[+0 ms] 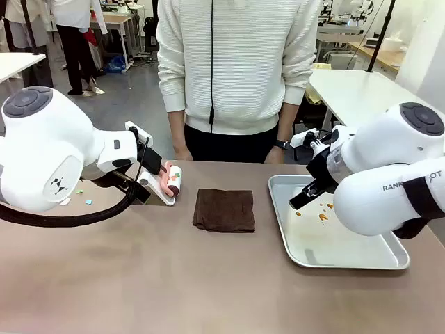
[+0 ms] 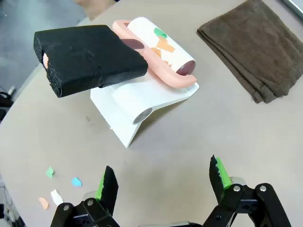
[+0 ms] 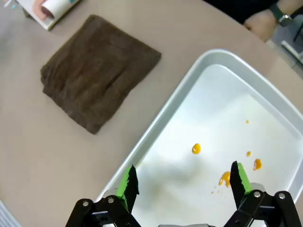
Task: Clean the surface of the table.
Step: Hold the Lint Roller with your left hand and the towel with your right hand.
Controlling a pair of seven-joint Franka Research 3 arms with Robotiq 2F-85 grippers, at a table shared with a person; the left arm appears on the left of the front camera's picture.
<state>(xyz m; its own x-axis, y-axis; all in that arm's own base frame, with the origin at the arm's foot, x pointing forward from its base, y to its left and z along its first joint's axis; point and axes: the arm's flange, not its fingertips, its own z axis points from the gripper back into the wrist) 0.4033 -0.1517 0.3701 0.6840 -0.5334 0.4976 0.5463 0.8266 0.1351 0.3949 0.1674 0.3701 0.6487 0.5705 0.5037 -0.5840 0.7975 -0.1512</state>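
Observation:
The greyish-brown table [image 1: 174, 278] carries a folded brown cloth [image 1: 223, 210] at its middle. A lint roller [image 2: 158, 47] with a pink frame, a black foam handle and scraps stuck to its roll rests on a white stand [image 2: 135, 106] at the left. My left gripper [image 2: 163, 182] hovers open just short of that stand, holding nothing. Small coloured paper scraps [image 2: 75, 181] lie on the table beside it. My right gripper [image 3: 182, 182] hangs open over the silver tray [image 3: 156, 127], above orange spots [image 3: 196, 148]; nothing is between its fingers.
A person in a white sweater [image 1: 236, 62] stands at the far edge, one hand with a wristwatch [image 3: 284, 19] near the tray's far corner. The cloth [image 3: 97, 71] lies left of the tray. Bare tabletop stretches along the near edge.

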